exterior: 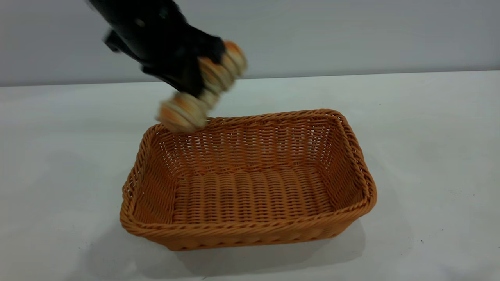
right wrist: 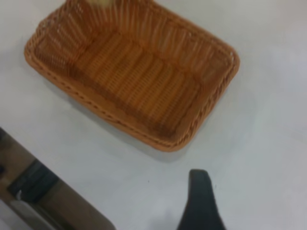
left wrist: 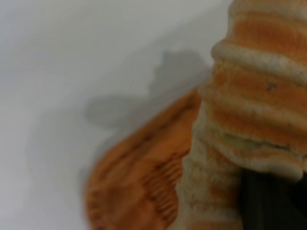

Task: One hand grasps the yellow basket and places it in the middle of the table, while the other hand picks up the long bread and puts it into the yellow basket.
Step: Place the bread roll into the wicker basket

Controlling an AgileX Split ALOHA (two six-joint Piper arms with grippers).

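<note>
A: A plain grey wall is seen behind the wide white table (exterior: 429, 128), and the yellow basket (exterior: 250, 183) is set on it, empty, roughly in the middle of what is shown.

B: And the long bread (exterior: 203, 88)?

A: It is held in the air above the basket's far left corner, clamped across its middle by the left gripper (exterior: 195, 76), whose fingers are closed on it. It is tilted, the lower end hanging just over the rim.

B: Why so high?

A: Probably so the rim can be cleared before the bread is lowered inside. It is judged that the placing is near, not done.

B: Is anything gripped by the right gripper (right wrist: 200, 201)?

A: Nothing is seen in it. Only one black finger (right wrist: 199, 191) is shown, over bare table near the basket's corner and apart from it; how wide the claw stands cannot be told. The basket is no longer in need of support, it seems.
</note>
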